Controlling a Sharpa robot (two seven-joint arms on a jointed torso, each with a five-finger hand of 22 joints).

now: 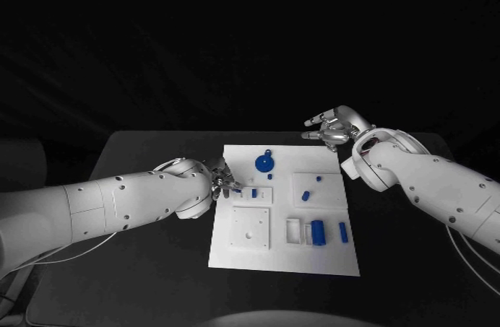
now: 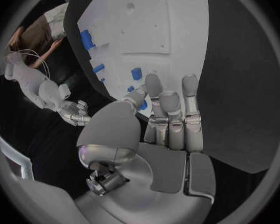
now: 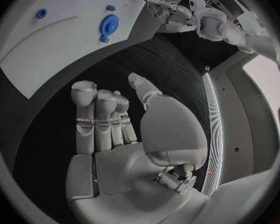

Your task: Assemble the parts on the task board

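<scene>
The white task board (image 1: 281, 251) lies mid-table. On it are a round blue part (image 1: 266, 162) near the far edge, a small blue part (image 1: 306, 195) in the middle and two upright blue parts (image 1: 318, 232) at the near right. My left hand (image 1: 222, 182) is at the board's left edge. Its thumb and a finger pinch a small blue part (image 2: 142, 104) just above the board (image 2: 146, 30), next to another small blue part (image 1: 253, 193). My right hand (image 1: 334, 127) hovers past the board's far right corner, fingers apart and empty, palm (image 3: 121, 149) bare.
The black table (image 1: 136, 269) surrounds the board, with room on the left and in front. The right wrist view shows the board (image 3: 53, 50), the round blue part (image 3: 108, 24) and my left hand (image 3: 168, 12). My right hand (image 2: 74, 112) appears in the left wrist view.
</scene>
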